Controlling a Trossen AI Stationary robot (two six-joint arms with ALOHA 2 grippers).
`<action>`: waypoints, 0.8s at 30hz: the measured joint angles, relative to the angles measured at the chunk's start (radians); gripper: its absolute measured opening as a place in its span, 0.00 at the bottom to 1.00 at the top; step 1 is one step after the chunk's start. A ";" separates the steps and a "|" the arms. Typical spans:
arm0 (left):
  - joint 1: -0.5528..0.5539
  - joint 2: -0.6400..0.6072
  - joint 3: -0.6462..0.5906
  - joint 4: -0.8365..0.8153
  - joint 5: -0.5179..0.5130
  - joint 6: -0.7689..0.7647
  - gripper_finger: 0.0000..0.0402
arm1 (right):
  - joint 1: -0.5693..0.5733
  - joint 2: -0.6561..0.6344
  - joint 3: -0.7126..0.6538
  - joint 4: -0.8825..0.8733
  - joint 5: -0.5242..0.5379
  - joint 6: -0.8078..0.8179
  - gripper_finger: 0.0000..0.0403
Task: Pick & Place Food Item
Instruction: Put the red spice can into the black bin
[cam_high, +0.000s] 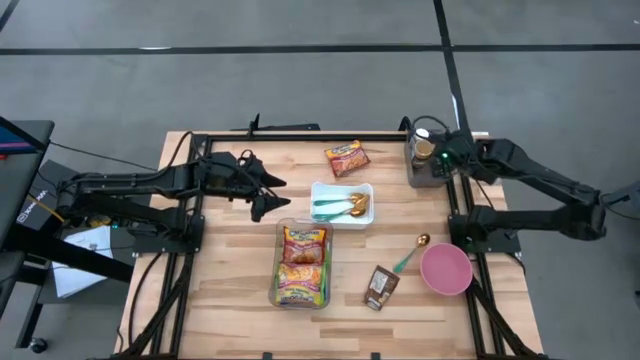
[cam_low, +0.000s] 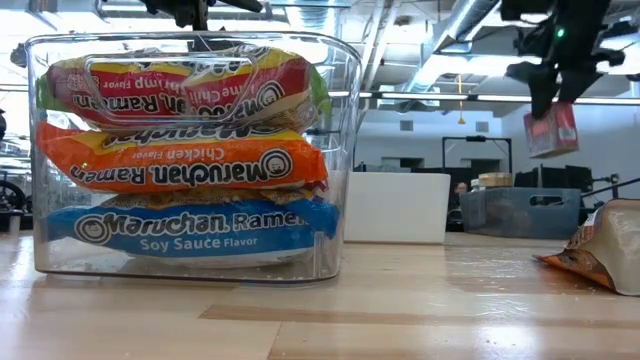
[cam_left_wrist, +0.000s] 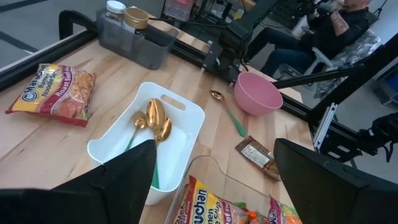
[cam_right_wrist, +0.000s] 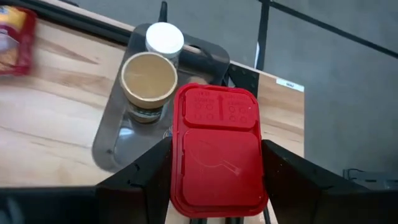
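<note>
My right gripper (cam_right_wrist: 217, 177) is shut on a small container with a red lid (cam_right_wrist: 217, 146), above the grey bin (cam_right_wrist: 115, 134) at the table's far right corner. The bin holds a gold-lidded jar (cam_right_wrist: 148, 78) and a white-lidded jar (cam_right_wrist: 164, 38). In the low view the container (cam_low: 552, 130) hangs under the gripper (cam_low: 548, 85), clear of the bin (cam_low: 520, 212). My left gripper (cam_high: 268, 196) is open and empty, above the table just left of the white tray (cam_high: 342, 203). My right gripper pinches the container's two long sides (cam_right_wrist: 177, 168) between its two fingers, just below the red lid. The fingers come from above, pointing down. The container is lifted clear of the grey bin and hangs slightly tilted below the fingers.
A clear bin of ramen packs (cam_high: 303, 262) stands mid-table, near side. The white tray holds gold spoons (cam_left_wrist: 155, 118). A loose ramen pack (cam_high: 346, 158) lies at the back, a pink bowl (cam_high: 446, 268), a spoon (cam_high: 410, 255) and a brown packet (cam_high: 381, 287) at the near right.
</note>
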 joint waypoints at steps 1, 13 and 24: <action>0.000 0.000 0.000 0.000 0.000 -0.002 0.79 | -0.011 -0.001 -0.020 0.025 0.001 -0.018 0.50; 0.000 0.000 0.000 -0.001 0.000 -0.043 0.79 | -0.168 -0.014 -0.212 0.272 -0.021 -0.124 0.50; 0.000 0.000 0.000 -0.001 0.000 -0.070 0.79 | -0.249 -0.027 -0.325 0.428 -0.025 -0.120 0.50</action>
